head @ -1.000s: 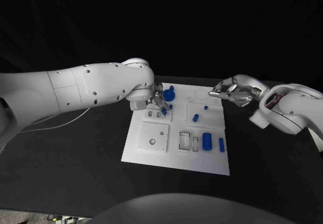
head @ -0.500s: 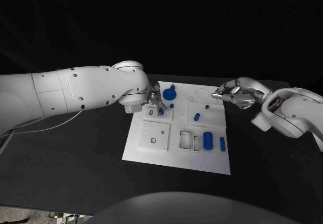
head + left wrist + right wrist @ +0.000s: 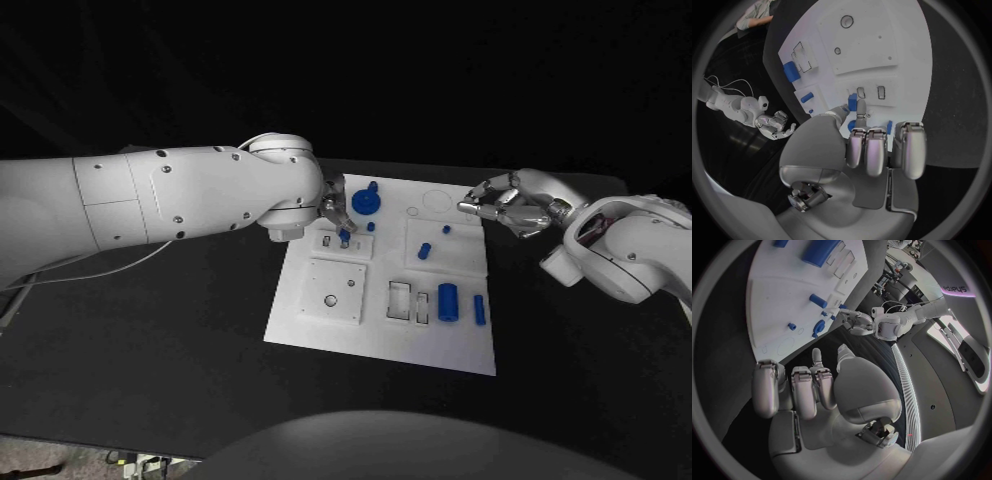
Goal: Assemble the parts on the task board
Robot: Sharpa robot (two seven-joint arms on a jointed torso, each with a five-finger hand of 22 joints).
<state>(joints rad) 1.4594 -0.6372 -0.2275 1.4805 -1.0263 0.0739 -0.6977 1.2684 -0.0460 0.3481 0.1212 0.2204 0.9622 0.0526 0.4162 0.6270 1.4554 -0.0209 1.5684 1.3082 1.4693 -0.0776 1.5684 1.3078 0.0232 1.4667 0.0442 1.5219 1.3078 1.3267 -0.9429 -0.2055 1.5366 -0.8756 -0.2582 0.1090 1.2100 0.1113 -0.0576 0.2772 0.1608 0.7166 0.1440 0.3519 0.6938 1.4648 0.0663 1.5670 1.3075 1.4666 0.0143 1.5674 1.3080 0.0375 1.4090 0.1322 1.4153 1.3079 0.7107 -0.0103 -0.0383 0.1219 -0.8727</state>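
Note:
The white task board [image 3: 378, 336] lies mid-table. My left hand [image 3: 335, 212] hovers over the board's far left corner and pinches a small blue part [image 3: 343, 237] between thumb and a finger. In the left wrist view this part [image 3: 852, 102] stands right at two small slots [image 3: 881, 92]; the other fingers [image 3: 878, 150] are curled in. My right hand [image 3: 508, 208] hangs at the board's far right edge, fingers [image 3: 792, 390] curled in on nothing.
Several blue parts sit on the board: a round knob [image 3: 365, 203], a short peg [image 3: 424, 251], a thick cylinder [image 3: 446, 301] and a slim bar [image 3: 477, 309]. A raised square plate with holes and rectangular slots [image 3: 397, 298] lie nearer me.
The left hand has drawn slightly toward the board's far edge, still holding the small blue part over the slots. The right hand has hardly moved. The camera shifted a little.

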